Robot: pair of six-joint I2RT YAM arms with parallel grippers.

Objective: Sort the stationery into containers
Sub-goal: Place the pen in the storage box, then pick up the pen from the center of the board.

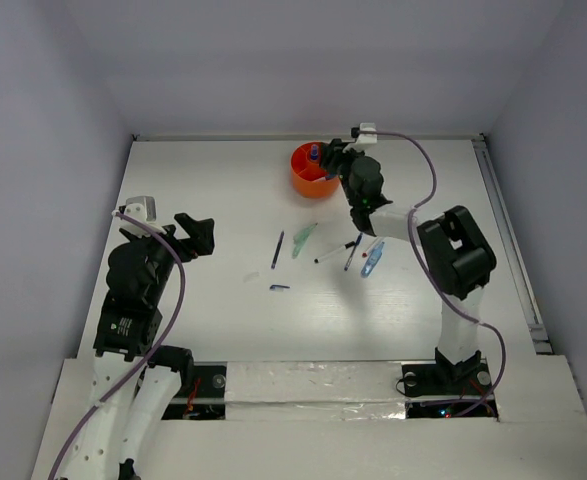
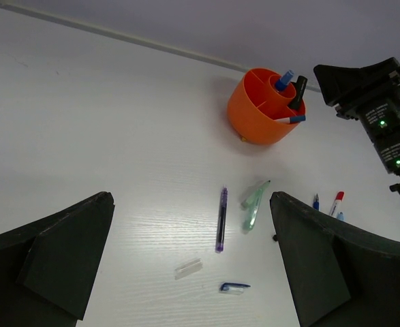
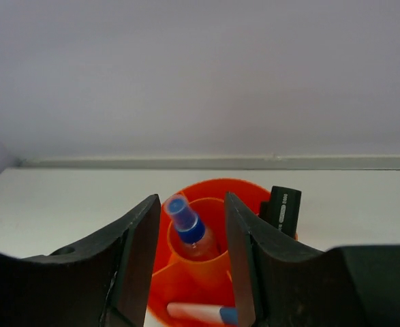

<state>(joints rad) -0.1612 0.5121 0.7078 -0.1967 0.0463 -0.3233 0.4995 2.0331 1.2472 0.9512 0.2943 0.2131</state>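
My right tool [image 3: 191,201] is half open over the orange tub [image 3: 200,272], its fingers flanking the blue-capped bottle [image 3: 188,228] in the middle compartment without gripping it. My left tool [image 1: 195,236] hangs wide open and empty above the worktop [image 1: 223,180].

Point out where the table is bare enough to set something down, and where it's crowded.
Bare: the far-left table, between the left gripper and the orange tub; the near strip by the arm bases. Crowded: mid-table, where the dark blue pen, pale green marker and light blue pen lie close; the right gripper hangs over the tub.
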